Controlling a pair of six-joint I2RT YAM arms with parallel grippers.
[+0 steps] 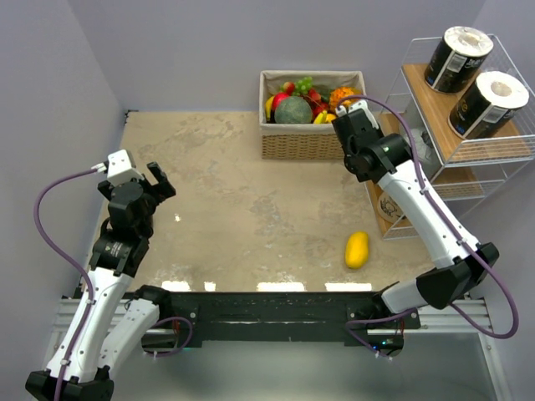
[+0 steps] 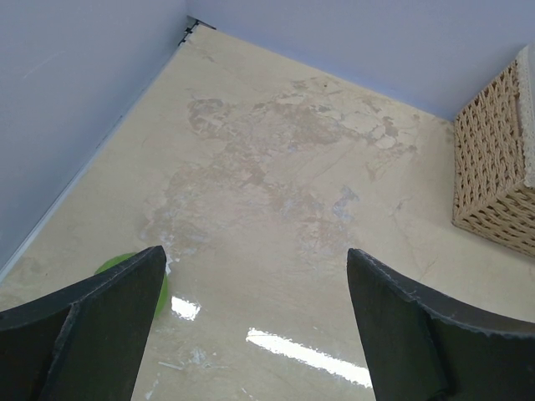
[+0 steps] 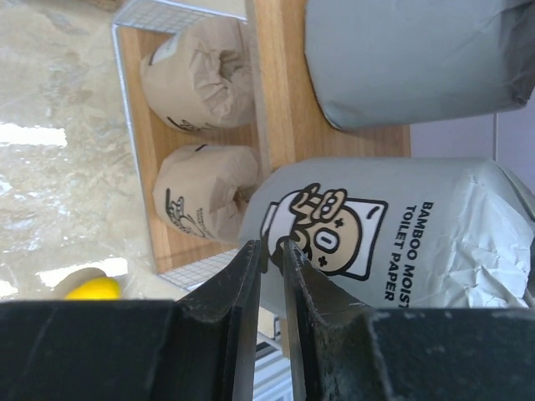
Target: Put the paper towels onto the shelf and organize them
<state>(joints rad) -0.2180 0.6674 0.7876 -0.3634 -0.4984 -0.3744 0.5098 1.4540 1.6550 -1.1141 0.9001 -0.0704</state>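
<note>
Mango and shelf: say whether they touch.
Apart. The top external view shows table between the mango and the shelf.

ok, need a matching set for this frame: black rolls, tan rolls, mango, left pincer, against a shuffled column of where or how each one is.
Column 1
1. black rolls
2. tan rolls
3. mango
4. left pincer

Column 2
a. lying on the table
b. on the lowest board of the shelf
c. open, holding nothing
d. on the shelf's top board

Pairs: 1-d, 2-b, 3-a, 4-c
</note>
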